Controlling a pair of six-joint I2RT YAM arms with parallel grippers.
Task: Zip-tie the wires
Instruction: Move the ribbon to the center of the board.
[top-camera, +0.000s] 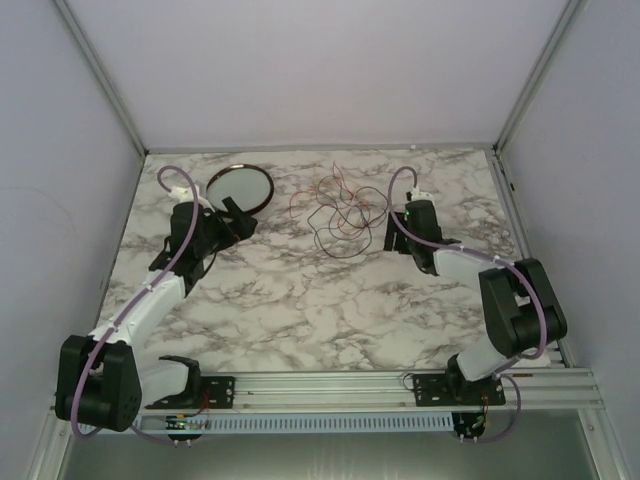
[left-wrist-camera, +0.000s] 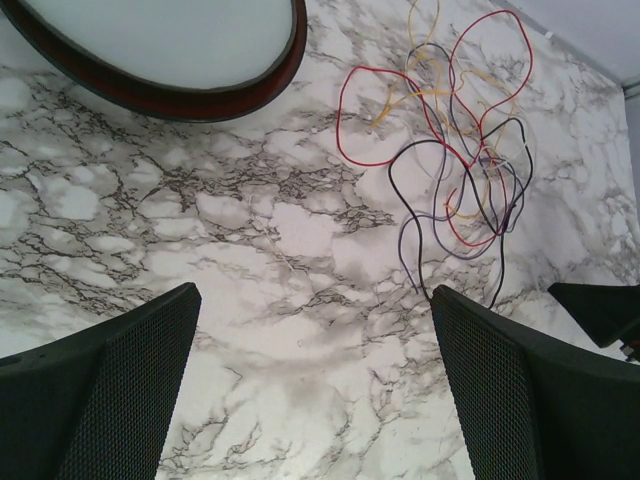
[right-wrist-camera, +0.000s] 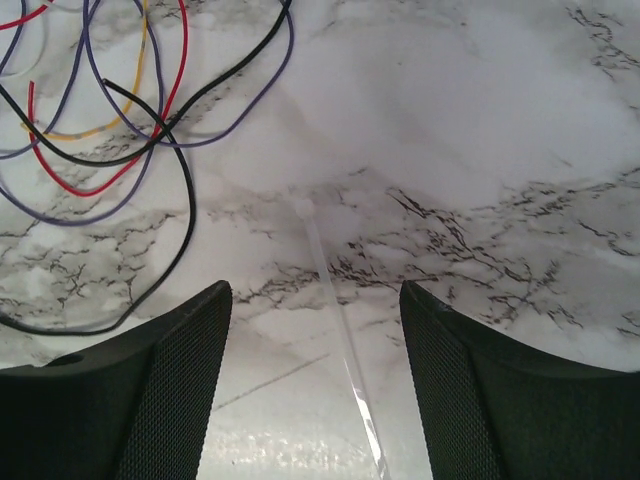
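The wires (top-camera: 340, 210) lie in a loose tangle of red, black, purple and yellow loops at the back middle of the marble table. In the right wrist view the wires (right-wrist-camera: 110, 130) curl at upper left. A clear zip tie (right-wrist-camera: 335, 320) lies flat on the table and runs between the two fingers of my right gripper (right-wrist-camera: 315, 285), whose jaws stand apart and do not touch it. My right gripper (top-camera: 392, 230) sits just right of the tangle. My left gripper (left-wrist-camera: 315, 290) is open over bare marble, left of the wires (left-wrist-camera: 450, 150).
A round mirror with a dark red-brown rim (top-camera: 270, 195) stands at the back left, just behind my left gripper (top-camera: 240, 215); the mirror rim (left-wrist-camera: 200, 100) fills the top left of the left wrist view. White walls close in the table.
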